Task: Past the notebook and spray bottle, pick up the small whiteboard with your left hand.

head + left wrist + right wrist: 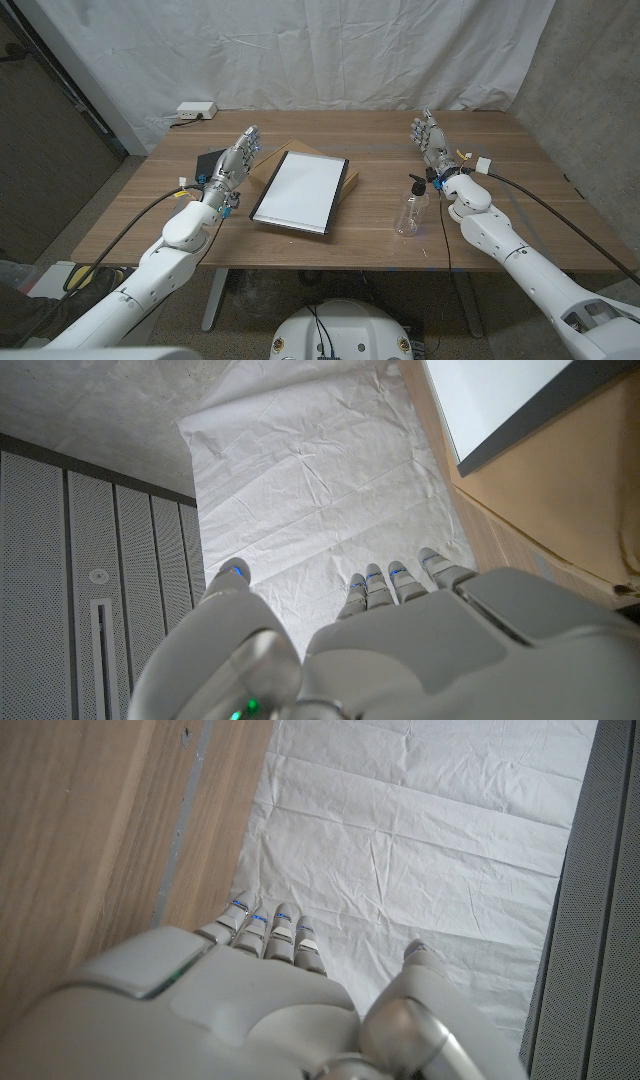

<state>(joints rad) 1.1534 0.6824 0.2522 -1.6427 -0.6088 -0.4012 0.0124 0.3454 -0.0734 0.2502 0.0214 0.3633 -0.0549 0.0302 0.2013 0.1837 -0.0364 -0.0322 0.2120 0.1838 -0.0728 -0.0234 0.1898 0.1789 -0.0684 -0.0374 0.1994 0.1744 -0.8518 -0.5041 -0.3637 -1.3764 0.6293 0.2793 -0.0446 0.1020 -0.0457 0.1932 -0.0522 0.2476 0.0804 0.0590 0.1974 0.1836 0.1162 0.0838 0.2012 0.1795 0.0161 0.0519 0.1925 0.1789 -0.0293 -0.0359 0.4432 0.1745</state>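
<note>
Nothing of the pickup is done yet, judging by how things lie. The left hand (236, 160) is raised beside the whiteboard's left edge, fingers apart and holding nothing, above a dark notebook (210, 162). The small whiteboard (299, 190) rests untouched at the table's middle on a brown board (349, 182). Further right stands the clear spray bottle (412, 208), and beside it the right hand (430, 136) is up, released and empty. Reach, grasp and lift all remain.
</note>
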